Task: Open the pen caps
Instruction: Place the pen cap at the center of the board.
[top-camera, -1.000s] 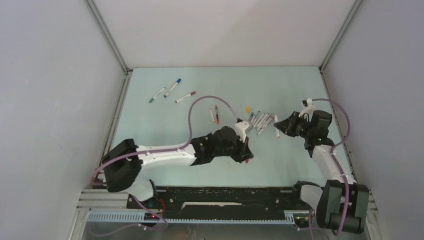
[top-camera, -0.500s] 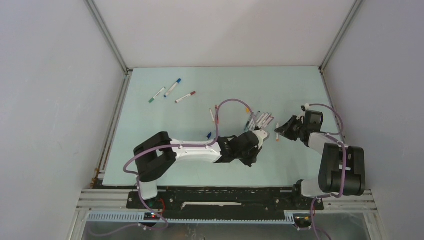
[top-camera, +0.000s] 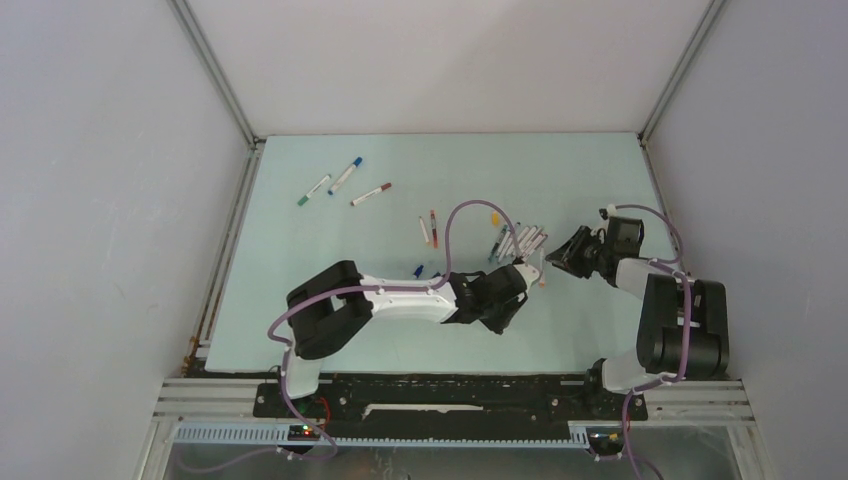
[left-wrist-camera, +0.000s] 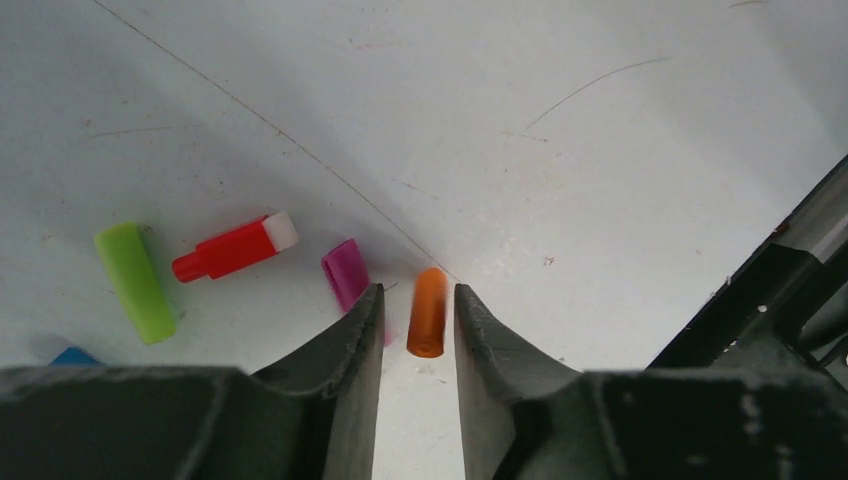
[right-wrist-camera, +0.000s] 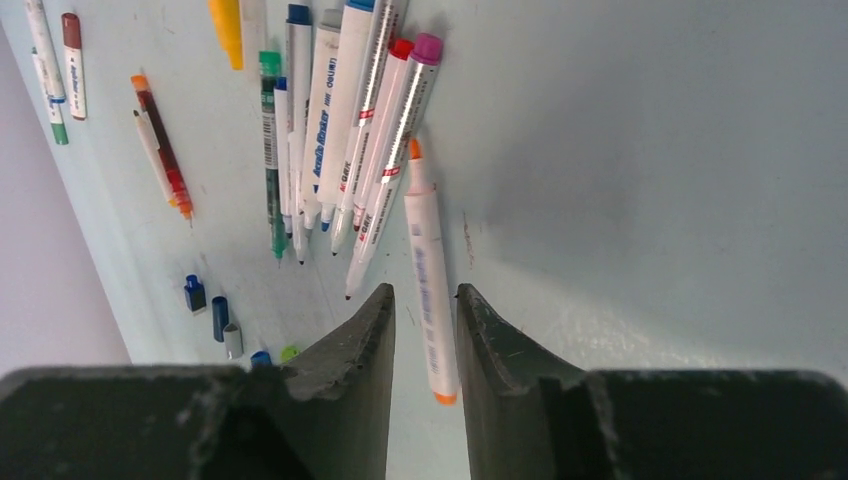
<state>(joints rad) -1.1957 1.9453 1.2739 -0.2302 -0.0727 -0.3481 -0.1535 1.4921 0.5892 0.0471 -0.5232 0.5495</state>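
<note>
Left gripper (left-wrist-camera: 417, 300) has come down, its jaws slightly apart, framing an orange cap (left-wrist-camera: 427, 312). Right gripper (right-wrist-camera: 425, 295) — also parted — straddles an orange pen (right-wrist-camera: 430, 270); a neighbouring pen (right-wrist-camera: 322, 110) reads "Acrylic Marker".

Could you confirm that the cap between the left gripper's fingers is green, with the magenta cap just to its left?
No: the left wrist view shows the orange cap between the fingers of the left gripper; the green cap lies farther left. The magenta cap is just to its left.
</note>
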